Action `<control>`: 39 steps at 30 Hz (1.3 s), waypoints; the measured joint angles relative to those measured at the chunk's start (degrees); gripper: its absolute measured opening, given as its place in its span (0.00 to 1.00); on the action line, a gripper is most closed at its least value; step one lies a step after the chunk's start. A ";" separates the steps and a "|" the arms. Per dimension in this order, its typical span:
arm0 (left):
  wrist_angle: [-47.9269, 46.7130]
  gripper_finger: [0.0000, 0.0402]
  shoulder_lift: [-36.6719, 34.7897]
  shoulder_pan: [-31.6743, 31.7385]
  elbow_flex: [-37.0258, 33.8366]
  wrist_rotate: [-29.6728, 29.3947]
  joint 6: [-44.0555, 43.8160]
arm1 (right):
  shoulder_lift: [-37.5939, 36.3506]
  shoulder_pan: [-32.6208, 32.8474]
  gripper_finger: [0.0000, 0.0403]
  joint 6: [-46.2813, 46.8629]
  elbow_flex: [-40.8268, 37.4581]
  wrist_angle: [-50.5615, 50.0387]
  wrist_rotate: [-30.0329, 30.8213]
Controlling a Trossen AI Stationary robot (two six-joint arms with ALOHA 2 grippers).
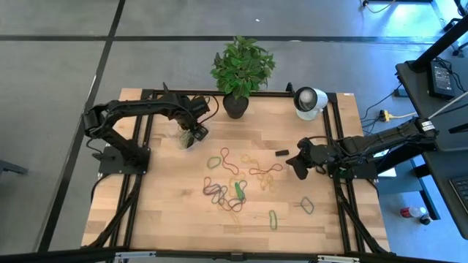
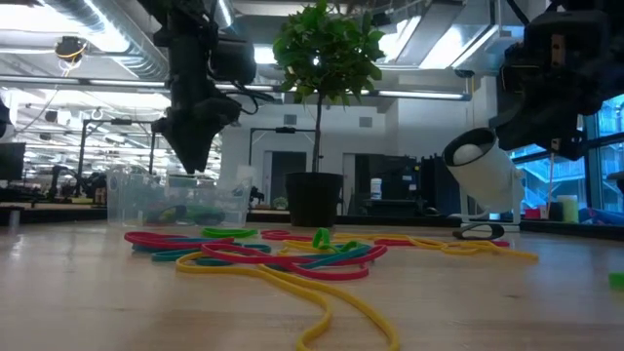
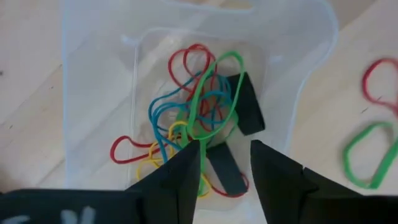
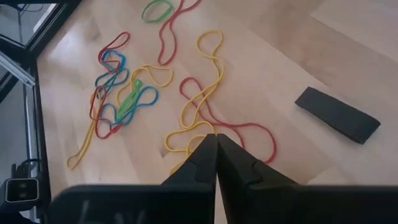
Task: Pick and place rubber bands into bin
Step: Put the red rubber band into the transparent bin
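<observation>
The clear plastic bin [image 1: 181, 139] stands near the table's far left. In the left wrist view the bin [image 3: 93, 93] holds red, blue, yellow and green bands [image 3: 199, 99]. My left gripper [image 3: 225, 152] hangs open just above it, fingers pointing down; it also shows as my left gripper [image 2: 192, 161] over the bin [image 2: 166, 200]. Many rubber bands [image 1: 238, 179] lie loose on the table's middle. My right gripper [image 4: 216, 138] is shut and hovers to their right, over bare wood. My left gripper stands open over the bin. A green band [image 3: 214, 93] in the bin runs up to one fingertip [image 3: 189, 155]. I cannot tell whether the two touch. My right gripper touches nothing.
A black plant pot [image 1: 235, 106] and a white round object [image 1: 308, 101] stand at the far edge. A flat black piece [image 4: 336, 115] lies near my right gripper, and two more [image 3: 249, 106] lie in the bin. Bare wood shows along the near edge.
</observation>
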 joint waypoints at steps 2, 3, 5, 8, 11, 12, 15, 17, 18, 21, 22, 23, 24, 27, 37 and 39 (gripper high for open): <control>-0.27 0.33 0.00 -0.63 1.02 -0.03 -1.45 | 0.00 0.00 0.02 -1.52 0.00 0.00 -0.08; -0.51 0.32 0.00 -1.20 1.78 0.01 -2.14 | 0.00 0.00 0.01 -2.47 0.00 -0.02 -0.13; -0.77 0.28 0.00 -2.89 3.56 0.11 -2.68 | -0.02 0.00 0.01 -4.46 0.00 -0.04 -0.23; -1.01 0.21 0.00 -6.92 6.82 -0.35 -2.68 | -0.17 0.00 0.01 -8.20 0.02 -0.38 -2.57; -1.04 0.11 0.00 -12.05 10.10 -1.22 -3.42 | -1.32 0.02 0.01 -10.93 0.07 -3.73 -5.24; -1.03 0.07 0.00 -13.82 11.10 -1.26 -4.73 | -2.03 0.02 0.01 -11.28 0.07 -5.80 -6.03; -1.70 0.01 1.23 -19.11 14.71 -2.53 -10.63 | -4.57 0.02 0.01 -12.38 0.07 -11.20 -8.06; -4.46 0.01 3.20 -22.72 17.69 -4.71 -15.08 | -6.48 0.02 0.01 -13.66 0.07 -14.11 -8.64; -5.73 0.00 4.45 -24.47 19.34 -5.62 -17.49 | -7.46 0.02 0.01 -14.61 0.07 -15.16 -9.01; -10.89 0.00 9.41 -29.25 25.20 -7.07 -24.26 | -10.15 0.02 0.00 -18.18 0.07 -17.27 -9.44; -12.64 0.00 11.36 -30.67 27.39 -7.31 -26.35 | -10.95 0.02 0.01 -19.26 0.07 -17.87 -9.44; -13.88 0.00 13.26 -31.92 29.53 -7.31 -28.41 | -11.74 0.02 0.01 -20.24 0.07 -18.18 -9.44; -15.37 0.00 15.19 -33.15 31.66 -7.29 -30.56 | -12.50 0.02 0.01 -21.02 0.07 -18.24 -9.45; -19.39 0.00 20.48 -36.25 37.22 -7.22 -37.26 | -14.29 0.02 0.02 -21.20 0.07 -18.06 -9.46; -22.02 0.06 25.66 -42.23 36.59 -5.49 -63.07 | -15.41 0.02 0.02 -21.61 0.07 -18.14 -9.63; -21.78 0.09 25.64 -42.73 34.56 -5.49 -67.44 | -15.41 0.00 0.02 -21.94 0.04 -18.12 -10.43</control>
